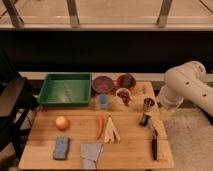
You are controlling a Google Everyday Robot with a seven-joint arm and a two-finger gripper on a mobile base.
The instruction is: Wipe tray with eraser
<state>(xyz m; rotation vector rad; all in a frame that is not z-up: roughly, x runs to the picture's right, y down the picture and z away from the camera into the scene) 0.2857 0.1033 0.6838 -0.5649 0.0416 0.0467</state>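
The green tray (65, 89) sits at the back left of the wooden table. The eraser (144, 119), a small dark block, lies on the right side of the table, below a small metal cup (148, 103). My white arm (187, 85) reaches in from the right. Its gripper (166, 106) hangs at the table's right edge, just right of the metal cup and the eraser, far from the tray. It holds nothing that I can see.
To the right of the tray stand a purple bowl (102, 83), a dark red bowl (126, 80), a small blue cup (103, 101) and a small bowl (123, 95). Nearer lie an orange (62, 122), carrot (99, 126), blue sponge (61, 147), grey cloth (91, 152) and dark-handled tool (154, 142).
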